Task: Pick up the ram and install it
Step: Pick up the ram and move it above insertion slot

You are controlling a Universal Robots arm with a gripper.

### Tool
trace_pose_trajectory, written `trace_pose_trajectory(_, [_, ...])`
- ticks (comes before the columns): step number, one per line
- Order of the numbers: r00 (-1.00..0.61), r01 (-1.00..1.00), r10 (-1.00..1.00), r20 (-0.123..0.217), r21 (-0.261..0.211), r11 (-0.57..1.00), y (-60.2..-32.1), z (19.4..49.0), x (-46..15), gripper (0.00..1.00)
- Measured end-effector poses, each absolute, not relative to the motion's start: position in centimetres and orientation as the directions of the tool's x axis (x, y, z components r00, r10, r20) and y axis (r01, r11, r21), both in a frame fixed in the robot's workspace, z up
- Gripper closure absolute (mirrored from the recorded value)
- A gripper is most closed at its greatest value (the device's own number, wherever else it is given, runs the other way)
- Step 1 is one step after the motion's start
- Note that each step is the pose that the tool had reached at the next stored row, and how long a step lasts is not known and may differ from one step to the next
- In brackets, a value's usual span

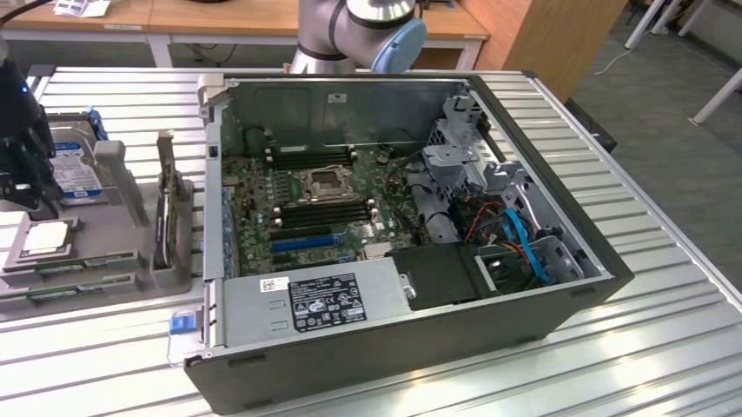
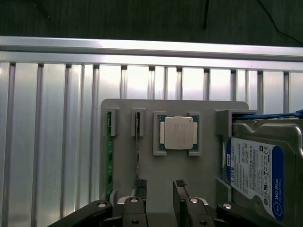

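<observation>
A green ram [image 2: 108, 156] stick stands on edge in an outer slot of the grey holder [image 2: 142, 109], and a second thin stick [image 2: 137, 151] fills the slot beside it. In the exterior view the ram [image 1: 69, 263] sticks lie along the holder's near side. My gripper [image 2: 160, 201] hangs above the holder, open, with only bare grey plastic between its dark fingers [image 2: 180, 196]. One finger is close beside the second stick's end. The gripper [image 1: 26, 174] shows as a dark mass at the exterior view's far left.
The holder also carries a silver CPU [image 2: 178, 133], a blue-labelled hard drive [image 2: 255, 175] and an upright expansion card [image 1: 174, 217]. An open computer case [image 1: 557, 321] with its motherboard [image 1: 313, 204] fills the middle of the slatted metal table [image 1: 649, 365].
</observation>
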State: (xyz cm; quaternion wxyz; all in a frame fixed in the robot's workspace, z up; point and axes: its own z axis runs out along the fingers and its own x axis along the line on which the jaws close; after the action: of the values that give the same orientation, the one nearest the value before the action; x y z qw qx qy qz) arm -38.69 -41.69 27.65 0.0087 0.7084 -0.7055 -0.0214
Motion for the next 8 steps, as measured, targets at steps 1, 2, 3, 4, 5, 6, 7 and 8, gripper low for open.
trace_pose_trajectory(1, [0.004,-0.999,-1.0,-0.018,0.042,-0.004,-41.69,27.56,-38.69,0.64])
trace_pose_trajectory(2, [0.004,-0.999,-1.0,-0.018,0.042,-0.005,-41.69,27.48,-38.69,0.64])
trace_pose_trajectory(3, [0.004,-0.999,-1.0,-0.018,0.042,-0.005,-41.69,27.41,-38.69,0.64])
trace_pose_trajectory(4, [0.004,-0.999,-1.0,-0.018,0.042,-0.005,-41.69,27.35,-38.69,0.64])
trace_pose_trajectory(5, [0.004,-0.999,-1.0,-0.018,0.042,-0.005,-41.69,27.27,-38.7,0.64])
trace_pose_trajectory(6, [0.004,-0.999,-1.0,-0.018,0.042,-0.005,-41.69,27.2,-38.7,0.64])
trace_pose_trajectory(7, [0.004,-0.999,-1.0,-0.018,0.042,-0.005,-41.69,27.11,-38.7,0.64])
trace_pose_trajectory(8, [0.004,-0.999,-1.0,-0.018,0.042,-0.005,-41.69,27.02,-38.7,0.64])
